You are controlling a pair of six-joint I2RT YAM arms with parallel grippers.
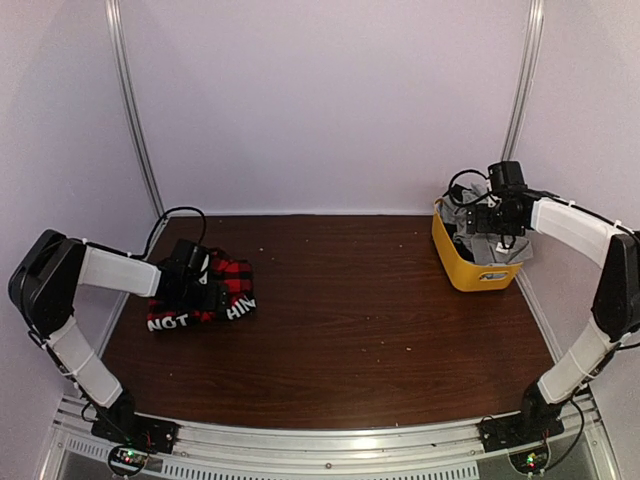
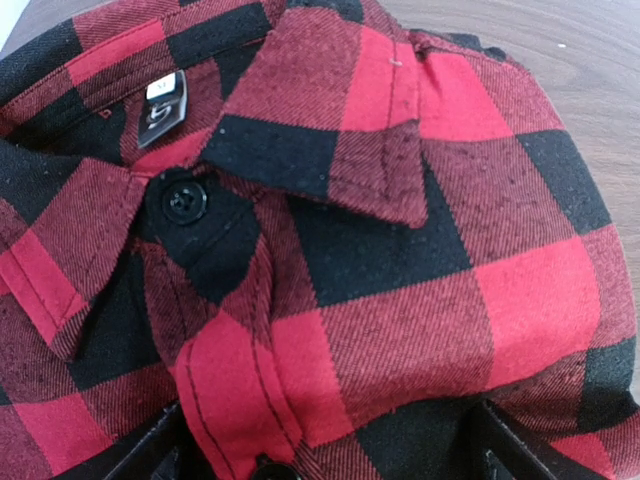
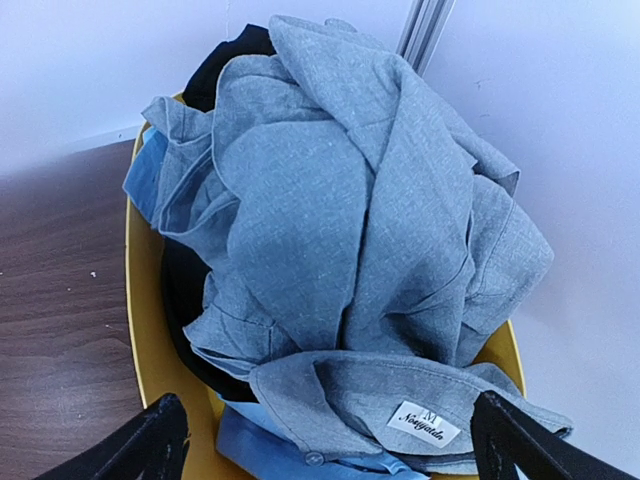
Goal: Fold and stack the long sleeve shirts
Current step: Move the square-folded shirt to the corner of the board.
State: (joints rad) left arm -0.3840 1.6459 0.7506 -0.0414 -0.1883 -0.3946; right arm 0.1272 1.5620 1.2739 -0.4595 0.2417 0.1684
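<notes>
Your plaid shirt (image 2: 400, 270) lies folded at the desk's (image 1: 360, 320) left edge, with the left gripper (image 1: 210, 290) spread wide over it, holding nothing. The grey shirt (image 3: 340, 230) sits crumpled in the yellow bin (image 3: 140, 300) at the far right corner, and your right gripper (image 1: 487, 232) hovers open above it. Likely next: lower, pinch the grey cloth and lift it out.

1. I am reaching my left arm (image 1: 120, 270) out from its base, with the elbow raised at the far left and the forearm angling rightward and low.
2. I am spreading my left fingers (image 2: 150, 455) wide, gripping nothing.
3. I am extending my right arm (image 1: 572, 225) up along the right side, with the forearm bending leftward and the wrist raised.
4. I am holding my right fingers (image 3: 150, 445) wide apart, pointing downward, empty.
</notes>
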